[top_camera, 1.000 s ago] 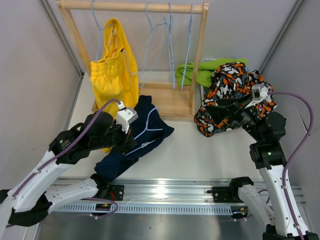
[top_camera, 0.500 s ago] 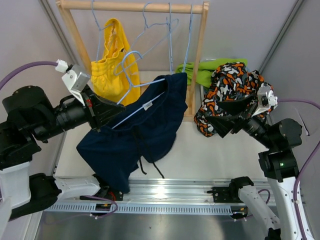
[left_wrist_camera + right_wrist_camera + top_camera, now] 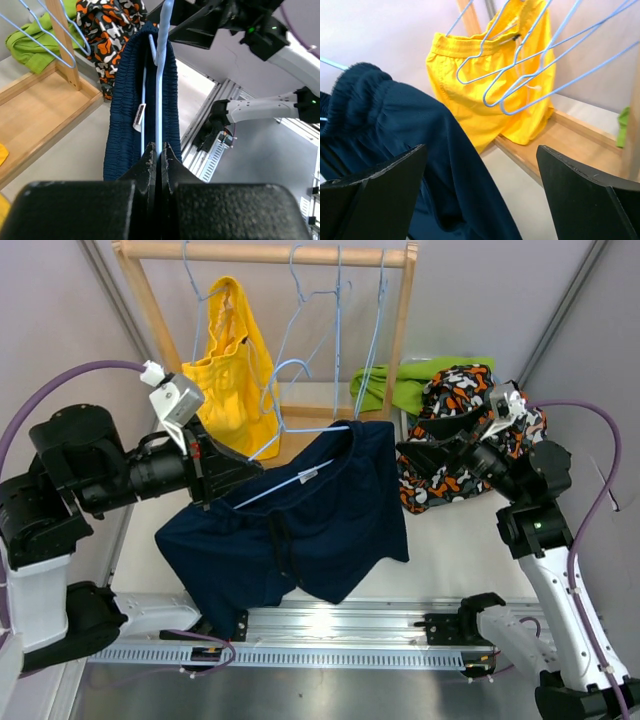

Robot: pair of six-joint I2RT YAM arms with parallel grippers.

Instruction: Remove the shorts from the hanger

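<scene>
1. The left arm's fingers [image 3: 160,150] are clamped shut on the upper wire of a light blue wire hanger [image 3: 159,85], which they hold up above the white table [image 3: 450,540].
2. A pair of soft navy fabric shorts [image 3: 300,530] hangs from that hanger. In the left wrist view its gathered elastic waistband wraps both sides of the wire. The legs droop toward the table's near edge, and a dark drawstring dangles at the front.
3. A light wooden clothes rack [image 3: 270,253] stands at the far side of the table. A pair of bright yellow fabric shorts [image 3: 235,380] hangs from a hanger at the left end of its top bar.
4. Several bare light blue wire hangers [image 3: 338,310] hang from the same bar, to the right of the yellow pair.
5. A pair of lime green shorts [image 3: 400,380] lies on the table just right of the rack. It is partly covered by a heaped pair of orange, black and white patterned shorts [image 3: 465,405].
6. The right arm's fingers [image 3: 425,462] are spread wide and hold nothing. They sit in front of the patterned heap, near the right end of the navy waistband. Whether they touch the fabric cannot be told.
</scene>
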